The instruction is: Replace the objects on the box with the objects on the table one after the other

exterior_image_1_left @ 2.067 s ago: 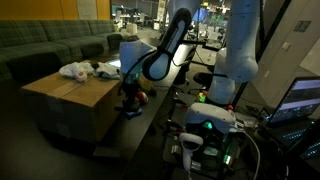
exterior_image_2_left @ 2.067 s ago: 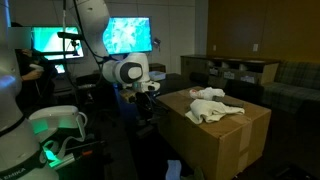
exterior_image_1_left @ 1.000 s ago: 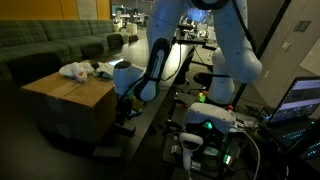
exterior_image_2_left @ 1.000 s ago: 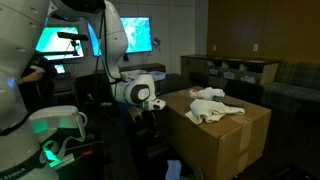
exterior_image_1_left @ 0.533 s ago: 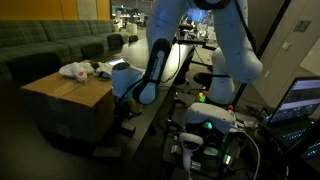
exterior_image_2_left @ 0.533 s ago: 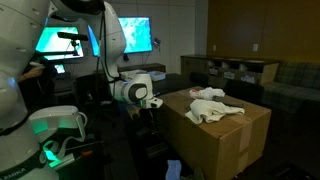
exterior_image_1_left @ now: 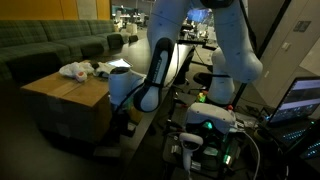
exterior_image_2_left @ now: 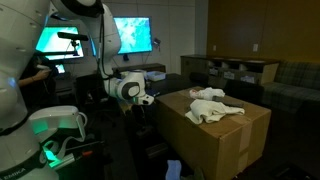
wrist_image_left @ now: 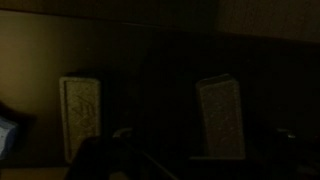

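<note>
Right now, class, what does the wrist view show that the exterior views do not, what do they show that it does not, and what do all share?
Only the wrist view: the end effector seen close, its two fingers standing apart with nothing between them. Only the exterior views: the box with pale crumpled items on top, the arm bent low beside it, and lit screens behind. Shared: the end effector, though it is dim from outside.
</note>
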### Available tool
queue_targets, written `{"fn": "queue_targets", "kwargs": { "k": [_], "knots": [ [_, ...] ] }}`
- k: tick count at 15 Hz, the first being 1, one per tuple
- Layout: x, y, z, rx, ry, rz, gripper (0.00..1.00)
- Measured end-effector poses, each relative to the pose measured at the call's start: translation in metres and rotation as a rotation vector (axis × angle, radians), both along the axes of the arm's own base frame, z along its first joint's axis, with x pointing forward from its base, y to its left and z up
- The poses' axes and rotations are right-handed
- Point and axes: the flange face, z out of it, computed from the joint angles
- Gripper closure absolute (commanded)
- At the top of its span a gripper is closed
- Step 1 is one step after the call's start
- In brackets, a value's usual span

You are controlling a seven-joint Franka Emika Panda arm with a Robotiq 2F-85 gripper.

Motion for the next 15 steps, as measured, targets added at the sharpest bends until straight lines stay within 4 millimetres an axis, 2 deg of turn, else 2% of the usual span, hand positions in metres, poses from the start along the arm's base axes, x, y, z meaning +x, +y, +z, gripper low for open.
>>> {"fn": "queue_targets", "kwargs": {
  "k": [4, 8, 11, 15],
  "knots": [
    [-0.009, 0.033, -0.001, 0.053, 0.019, 0.025, 0.00],
    [-0.008, 0.058, -0.009, 0.098, 0.037, 0.043, 0.00],
    [-0.005, 0.067, -0.021, 0.118, 0.052, 0.061, 0.00],
    [0.000, 0.069, -0.043, 0.133, 0.075, 0.091, 0.00]
  ]
}}
